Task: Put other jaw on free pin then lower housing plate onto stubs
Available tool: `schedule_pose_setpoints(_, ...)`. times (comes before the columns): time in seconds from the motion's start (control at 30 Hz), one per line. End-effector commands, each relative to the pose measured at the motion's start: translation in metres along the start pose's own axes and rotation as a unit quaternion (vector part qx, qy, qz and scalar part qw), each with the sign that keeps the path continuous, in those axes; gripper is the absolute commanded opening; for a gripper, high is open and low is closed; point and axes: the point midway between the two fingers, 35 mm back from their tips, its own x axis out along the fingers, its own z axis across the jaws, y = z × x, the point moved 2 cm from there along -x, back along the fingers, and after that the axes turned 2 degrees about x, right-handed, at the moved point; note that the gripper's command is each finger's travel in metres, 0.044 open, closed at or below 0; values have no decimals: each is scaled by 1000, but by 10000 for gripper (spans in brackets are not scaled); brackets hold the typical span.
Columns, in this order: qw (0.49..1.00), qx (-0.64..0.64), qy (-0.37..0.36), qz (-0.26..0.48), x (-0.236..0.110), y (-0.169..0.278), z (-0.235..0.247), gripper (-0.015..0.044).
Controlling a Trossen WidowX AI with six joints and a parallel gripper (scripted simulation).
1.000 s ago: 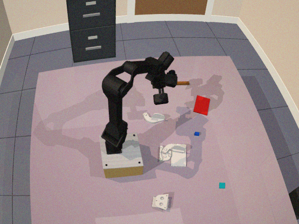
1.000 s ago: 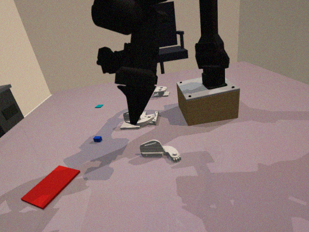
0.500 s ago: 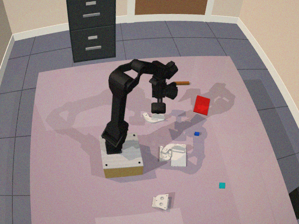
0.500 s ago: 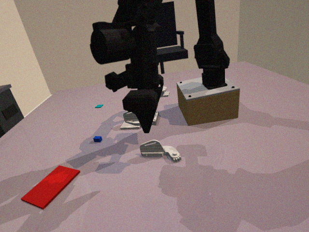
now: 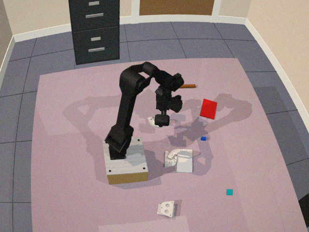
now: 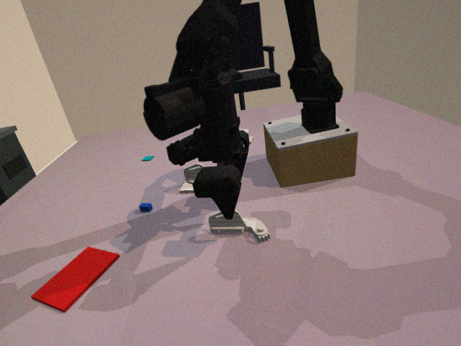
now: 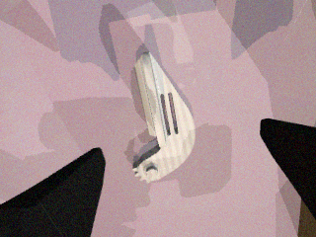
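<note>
Tool [image 5: 162, 121] [image 6: 227, 201] [image 7: 182, 141] open and empty, loose jaw [image 5: 151, 121] [image 6: 238, 225] [image 7: 179, 130] apparently between its fingertips in wrist view, housing plate [image 5: 166, 208] at top view's lower centre, on surface [image 5: 75, 204] [image 6: 390, 223] [image 7: 247, 207]

Black from foot to hand [image 5: 162, 120] [image 6: 229, 218] [image 7: 182, 137], chunky at the joints.
Built as an arm [image 5: 125, 107] [image 6: 305, 33] with a long, straight-edged lower link, a rounded elbow shell [image 5: 129, 79] and a thick, barrel-like housing [image 6: 174, 107]; finished in black, wedge-shaped fingers [image 5: 162, 120] [image 6: 223, 189], tapered to blunt tips. Bolted-looking at the foot, on a tan-sided block [image 5: 127, 177] [image 6: 316, 160] with a pale grey top, dotted with dark round screw heads toward one, four and eight o'clock from above.
</note>
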Motion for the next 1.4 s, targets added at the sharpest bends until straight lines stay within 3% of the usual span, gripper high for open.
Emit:
schedule_pose_setpoints(0.0, 1000, 3, -6, -1, 2, -1, 1, 440)
schedule_pose_setpoints(1.03, 1000, 3, -6, -1, 51, 0, 2, 440)
schedule_pose_setpoints(1.37, 1000, 3, -6, -1, 52, 0, 2, 440)
